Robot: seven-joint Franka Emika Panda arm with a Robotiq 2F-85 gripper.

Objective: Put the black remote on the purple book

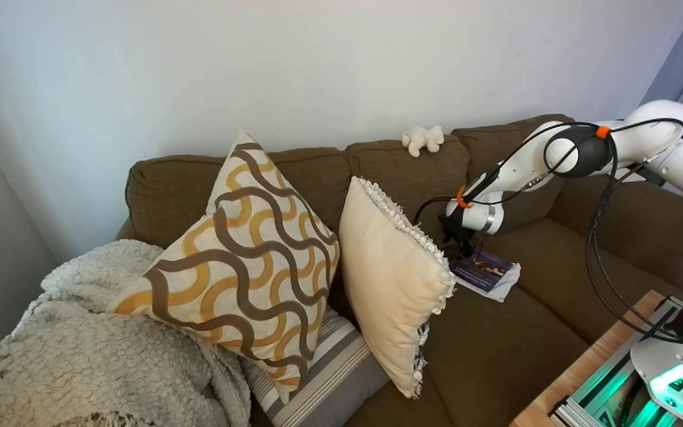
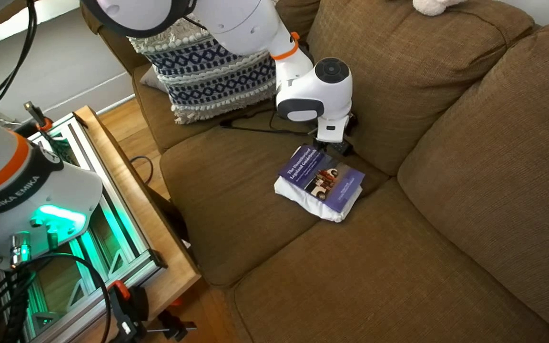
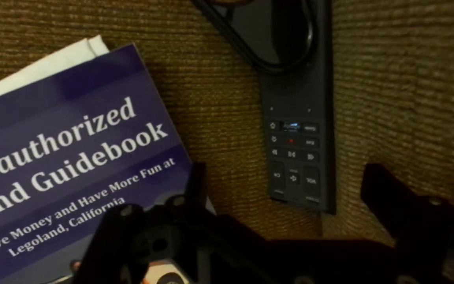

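Holding its fingers [image 3: 384,197] wide apart, the black gripper [image 3: 285,171] is facing the long black rectangular remote [image 3: 298,114], which is lying on the brown woven-fabric sofa [image 2: 374,267] just beside the purple paperback book [image 3: 73,157].

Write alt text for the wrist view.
An open robot hand at the bottom frames the lower end of a black remote on a brown sofa. A purple book, partly behind the hand, lies at left; an unclear dark shape overlaps the remote's upper part.

Both exterior views look down on the purple book [image 2: 322,178], the wrist view from much closer.
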